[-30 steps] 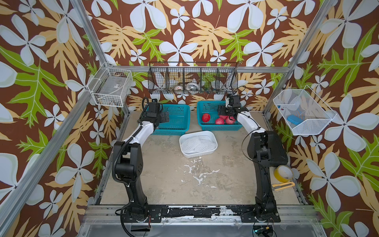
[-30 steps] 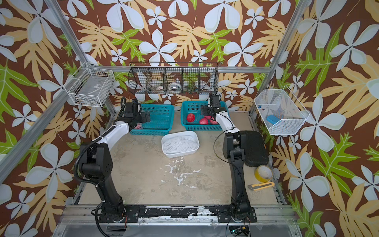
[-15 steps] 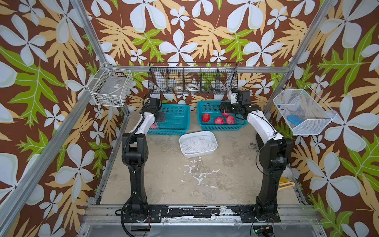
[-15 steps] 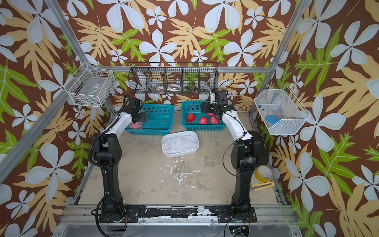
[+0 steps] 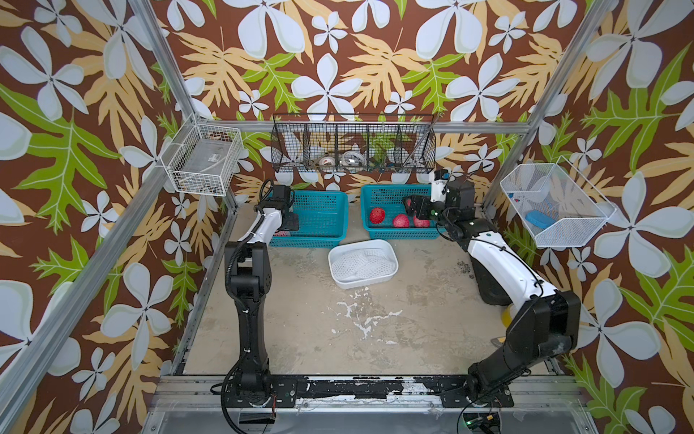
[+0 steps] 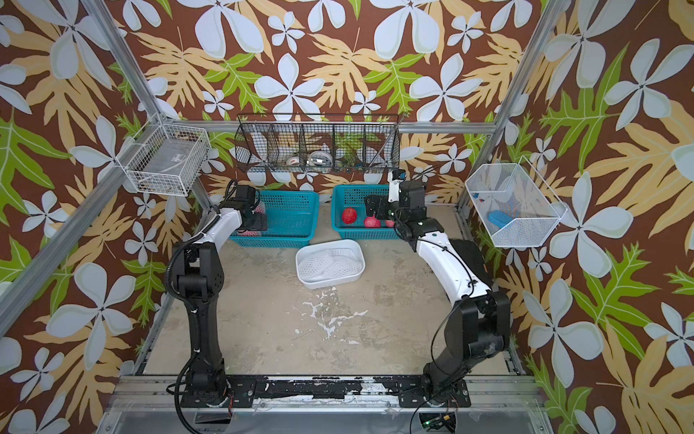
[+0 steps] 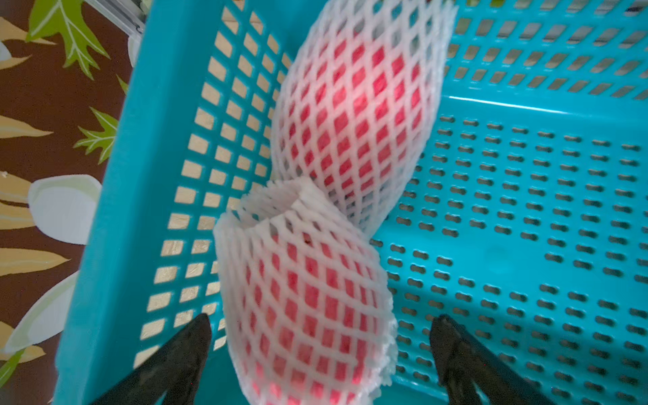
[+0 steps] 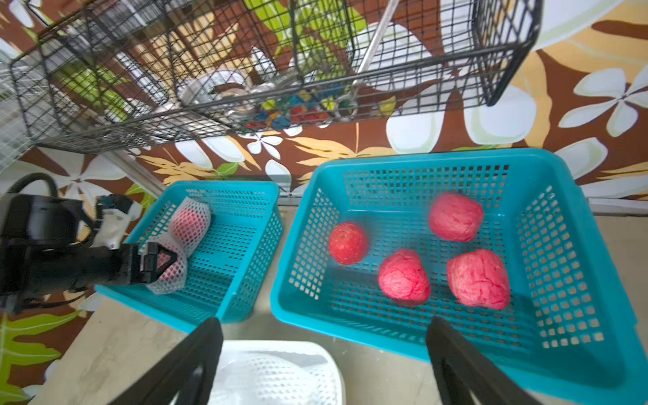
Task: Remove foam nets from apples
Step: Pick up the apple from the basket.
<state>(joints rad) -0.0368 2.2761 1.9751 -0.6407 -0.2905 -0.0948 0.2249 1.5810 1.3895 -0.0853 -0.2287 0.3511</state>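
- Left gripper (image 7: 321, 322), jaws spread wide, flanks the nearer netted apple (image 7: 308, 298).
- Its foam net (image 7: 280, 217) lies lengthwise away from the gripper, open mouth farthest.
- Right gripper (image 8: 322, 328) spread, empty.

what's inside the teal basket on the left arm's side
Two apples in foam nets lie against the wall of the left basket: the nearer apple within the open left gripper, the farther apple beyond it. In both top views the left arm partly hides that corner.
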